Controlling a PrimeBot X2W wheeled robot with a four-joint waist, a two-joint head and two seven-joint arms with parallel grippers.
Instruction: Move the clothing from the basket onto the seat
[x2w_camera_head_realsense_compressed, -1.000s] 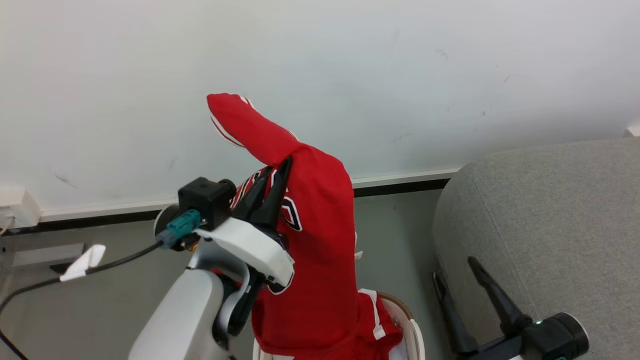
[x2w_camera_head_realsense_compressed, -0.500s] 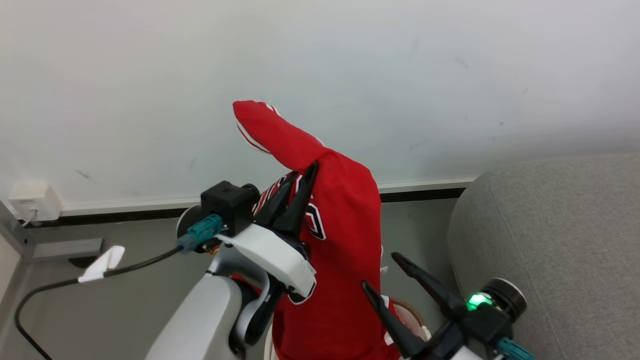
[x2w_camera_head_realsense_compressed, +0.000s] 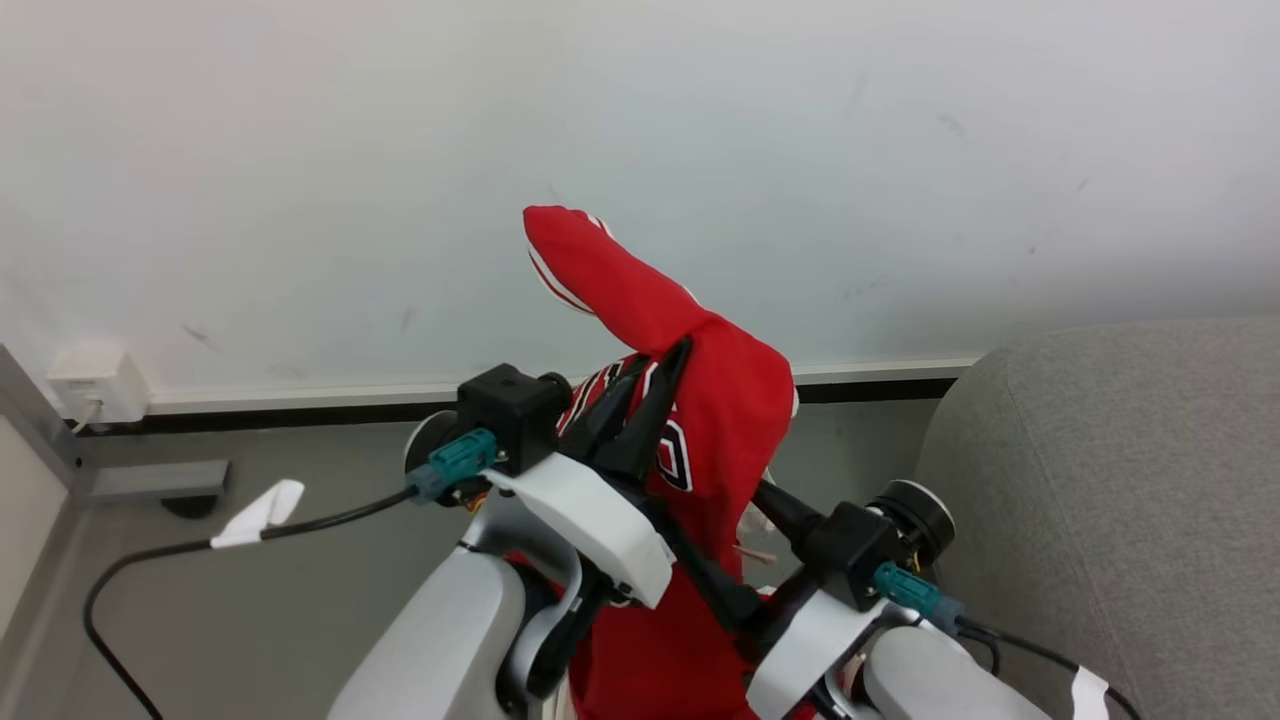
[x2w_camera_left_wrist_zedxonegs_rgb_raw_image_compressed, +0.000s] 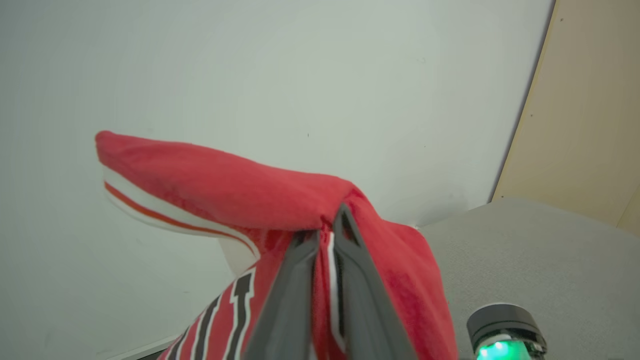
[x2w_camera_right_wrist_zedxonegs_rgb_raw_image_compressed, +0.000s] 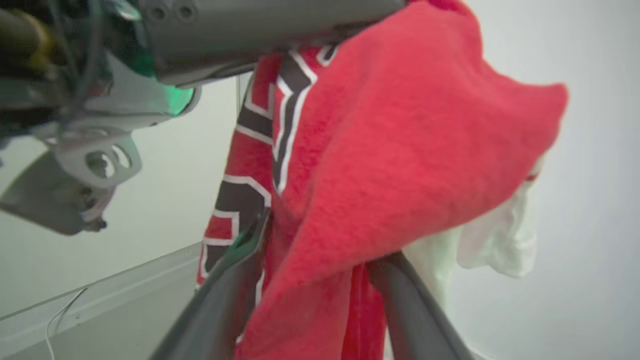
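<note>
The red jersey (x2w_camera_head_realsense_compressed: 735, 400) hangs at the centre of the head view, held up before the white wall (x2w_camera_head_realsense_compressed: 300, 150), one fold poking toward upper centre. The left gripper (x2w_camera_head_realsense_compressed: 668, 360) pinches it, jaws pressed together on the cloth. Lower centre, the right gripper (x2w_camera_right_wrist_zedxonegs_rgb_raw_image_compressed: 325, 240) stands spread wide, one finger either side of the hanging fabric. The grey seat (x2w_camera_head_realsense_compressed: 1120, 480) lies at the right edge

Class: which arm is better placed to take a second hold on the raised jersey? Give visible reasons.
Right. The right end effector is open with the jersey between its fingers; the left end effector is shut on it.
</note>
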